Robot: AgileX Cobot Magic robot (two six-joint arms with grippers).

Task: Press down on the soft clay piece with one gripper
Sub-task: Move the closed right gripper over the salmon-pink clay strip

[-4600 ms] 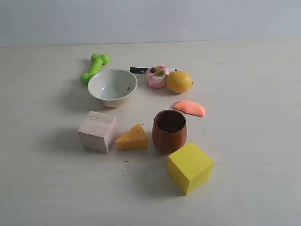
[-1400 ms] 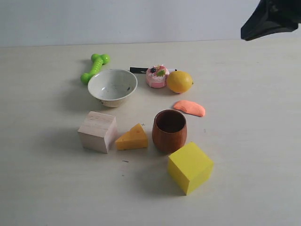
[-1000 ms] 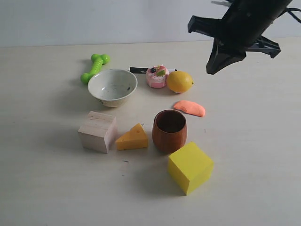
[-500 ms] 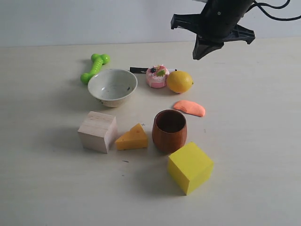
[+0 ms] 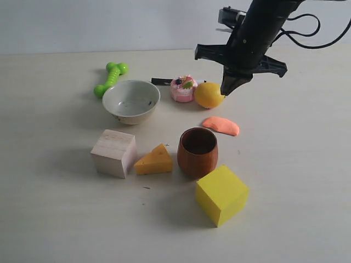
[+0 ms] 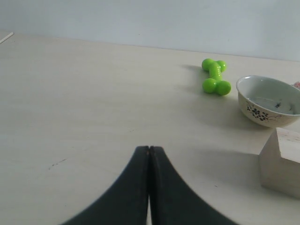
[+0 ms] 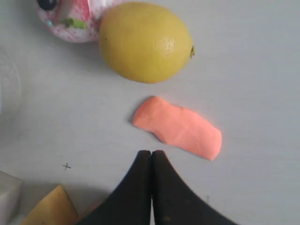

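Nearest the front sits the yellow cube (image 5: 221,194), with the wooden cup (image 5: 197,152) just behind it and the cheese (image 5: 154,160) and wood block (image 5: 113,153) off to the cup's left. Just beyond the cup, to its right and apart from it, lies the clay (image 5: 221,125) — flat on the table (image 5: 307,181) and unmarked as far as can be seen, with the lemon (image 5: 209,95) close behind it but not touching. Farther back stand the cake (image 5: 183,89), the bowl (image 5: 131,101) and the green bone (image 5: 111,79). The right gripper (image 5: 227,89) hangs in the air above the lemon and clay, its fingers clenched together on nothing. Its wrist view shows the joined tips aimed at bare table just beside the clay's edge, not over its middle. The left gripper (image 6: 149,150) is likewise clenched and empty over bare table, with the bone, bowl and block in its view and the clay nowhere in it. I judge this the approach step: there is no contact yet, and pressing has not begun. The next move calls for a small shift to bring the closed tips over the clay's middle, then a straight, gentle descent — keeping off the lemon and the cup, which both crowd the target.
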